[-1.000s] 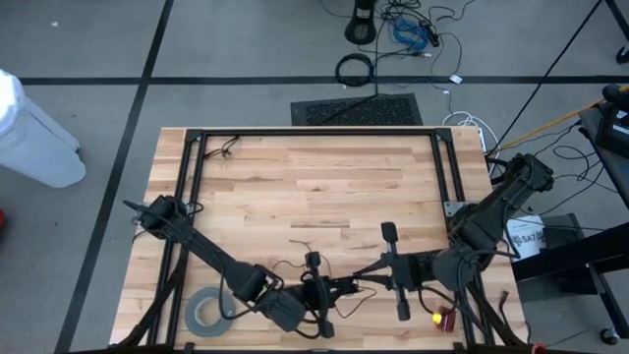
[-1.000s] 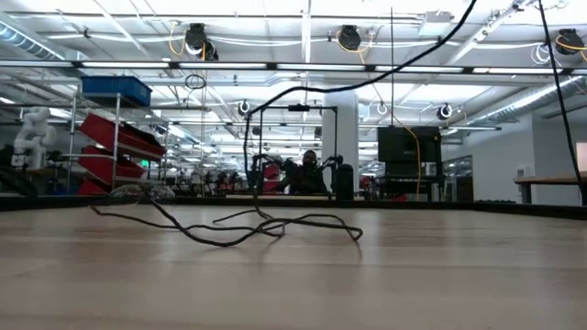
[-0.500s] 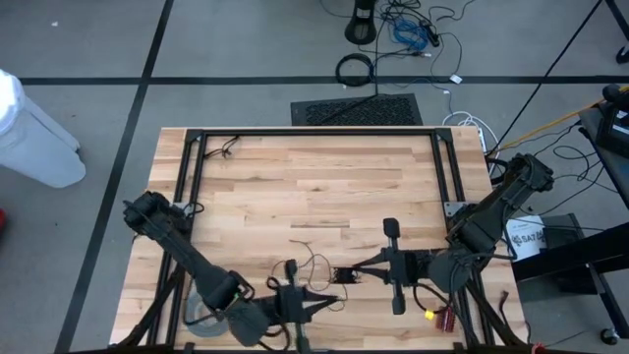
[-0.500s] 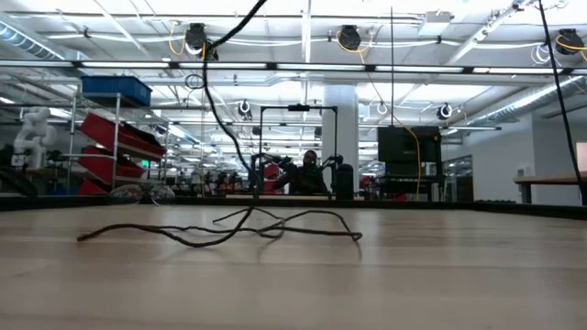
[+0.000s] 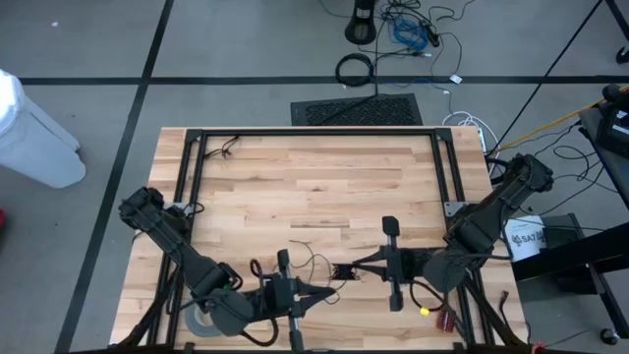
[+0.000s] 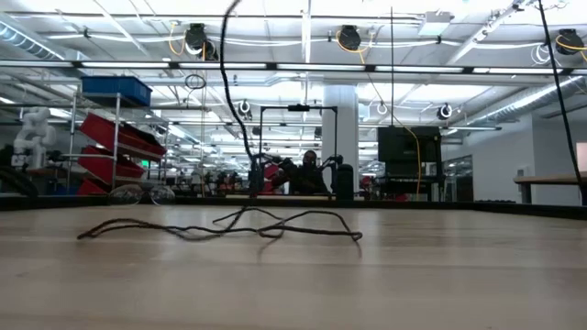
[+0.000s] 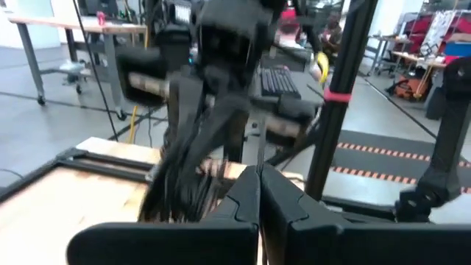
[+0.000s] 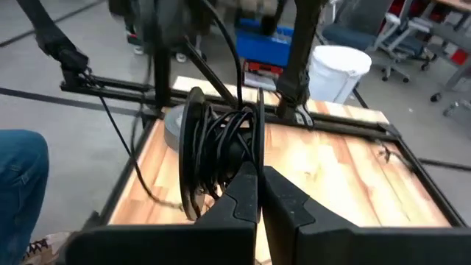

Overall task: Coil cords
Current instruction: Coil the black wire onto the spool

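Fingers pressed together on both arms: the right gripper (image 5: 342,272) holds a small black spool by its rim near the table's front edge, and its wrist view shows turns of thin dark cord already wound around it just past the fingertips. Facing it, the left gripper (image 5: 316,293) is likewise shut, with a strand running up between its fingertips (image 7: 259,193) in its own wrist view.

From the level camera, much of the cord lies in loose loops on the wooden table (image 5: 324,187), one strand rising steeply out of the top of the picture. The winding appears partly done, with slack left to gather. The next move likely calls for drawing the loose length toward the spool and laying on another turn without letting the wound loops slip.

Both arms reach in from the table's outer corners, forearms stretched toward the front middle, the two grippers almost nose to nose. A grey tape roll (image 5: 202,321) lies partly under the left arm.
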Robot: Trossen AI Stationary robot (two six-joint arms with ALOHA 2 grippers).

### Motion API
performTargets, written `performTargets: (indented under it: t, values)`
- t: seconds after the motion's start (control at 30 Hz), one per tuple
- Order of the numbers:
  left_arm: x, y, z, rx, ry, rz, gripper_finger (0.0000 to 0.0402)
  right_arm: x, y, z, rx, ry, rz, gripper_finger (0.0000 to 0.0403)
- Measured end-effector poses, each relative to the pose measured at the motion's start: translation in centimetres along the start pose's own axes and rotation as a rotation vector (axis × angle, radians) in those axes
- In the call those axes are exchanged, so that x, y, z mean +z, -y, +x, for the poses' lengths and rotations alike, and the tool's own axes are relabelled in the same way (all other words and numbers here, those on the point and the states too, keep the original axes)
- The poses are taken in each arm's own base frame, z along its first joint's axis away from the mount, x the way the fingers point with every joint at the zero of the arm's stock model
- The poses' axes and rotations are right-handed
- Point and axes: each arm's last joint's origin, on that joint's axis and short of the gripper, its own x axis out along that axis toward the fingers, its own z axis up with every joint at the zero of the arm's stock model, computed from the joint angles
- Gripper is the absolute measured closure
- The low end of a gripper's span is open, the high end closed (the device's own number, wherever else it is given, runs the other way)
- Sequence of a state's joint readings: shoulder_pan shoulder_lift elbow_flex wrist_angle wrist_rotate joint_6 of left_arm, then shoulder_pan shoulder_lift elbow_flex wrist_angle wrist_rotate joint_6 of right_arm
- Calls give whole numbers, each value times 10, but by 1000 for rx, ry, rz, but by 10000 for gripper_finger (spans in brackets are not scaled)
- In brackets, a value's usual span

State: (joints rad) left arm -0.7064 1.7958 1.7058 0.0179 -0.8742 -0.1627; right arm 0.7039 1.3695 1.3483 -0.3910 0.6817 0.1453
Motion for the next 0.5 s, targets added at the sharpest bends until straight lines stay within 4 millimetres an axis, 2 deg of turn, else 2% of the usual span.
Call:
performTargets:
  t: [0.13, 0.27, 0.5]
  values:
    - [15, -4, 3, 12, 29, 7, 402, -2, 2, 5, -17, -13, 4, 403]
    - [19, -14, 13, 40, 38, -2, 401, -2, 4, 9, -29, -17, 12, 403]
    - [4, -18, 40, -20, 24, -44, 401, -3, 9, 16, -61, -26, 28, 403]
